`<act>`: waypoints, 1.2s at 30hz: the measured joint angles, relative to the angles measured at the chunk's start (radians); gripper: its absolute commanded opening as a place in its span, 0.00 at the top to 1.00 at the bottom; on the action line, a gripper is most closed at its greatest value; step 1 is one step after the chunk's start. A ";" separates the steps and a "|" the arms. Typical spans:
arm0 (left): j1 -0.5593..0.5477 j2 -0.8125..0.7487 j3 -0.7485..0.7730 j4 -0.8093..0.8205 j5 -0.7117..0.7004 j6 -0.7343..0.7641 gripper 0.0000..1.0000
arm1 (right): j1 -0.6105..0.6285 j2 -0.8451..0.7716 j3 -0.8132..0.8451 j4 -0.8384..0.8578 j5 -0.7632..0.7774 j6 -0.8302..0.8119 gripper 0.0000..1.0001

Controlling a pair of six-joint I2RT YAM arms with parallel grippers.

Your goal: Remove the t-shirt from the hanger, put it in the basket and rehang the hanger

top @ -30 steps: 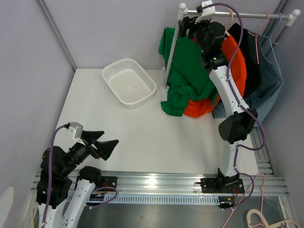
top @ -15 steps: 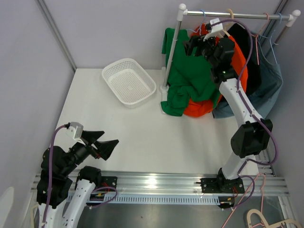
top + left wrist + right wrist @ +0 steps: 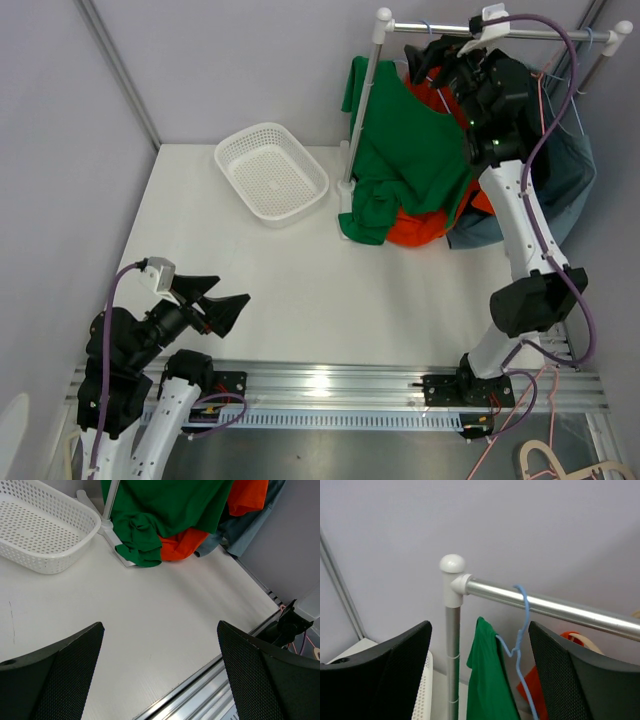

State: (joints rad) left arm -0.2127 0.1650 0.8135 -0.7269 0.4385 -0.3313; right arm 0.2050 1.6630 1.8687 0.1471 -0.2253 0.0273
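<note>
Right gripper has risen from the green t-shirt to rail height — jaws wide, empty; the shirt hangs from the blue hanger, seemingly by one shoulder — removal remains undone.

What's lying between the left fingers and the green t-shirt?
Only bare table, seen in the left wrist view between the left fingers and the t-shirt; the basket sits aside.

Matt green cloth t-shirt, blue wire hanger, shiny metal rail.
</note>
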 measured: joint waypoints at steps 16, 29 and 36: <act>0.000 -0.002 0.000 0.000 -0.002 0.000 0.01 | -0.035 0.451 0.496 -0.282 0.000 0.078 0.52; 0.005 -0.002 0.000 0.000 -0.010 0.000 0.00 | -0.037 0.316 0.296 -0.269 0.010 0.068 0.84; 0.006 -0.002 0.000 0.000 -0.011 0.000 0.00 | -0.022 0.325 0.344 -0.322 0.018 0.077 1.00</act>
State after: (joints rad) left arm -0.2062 0.1627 0.8135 -0.7269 0.4278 -0.3313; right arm 0.1829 1.9877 2.2127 -0.1745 -0.2077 0.1047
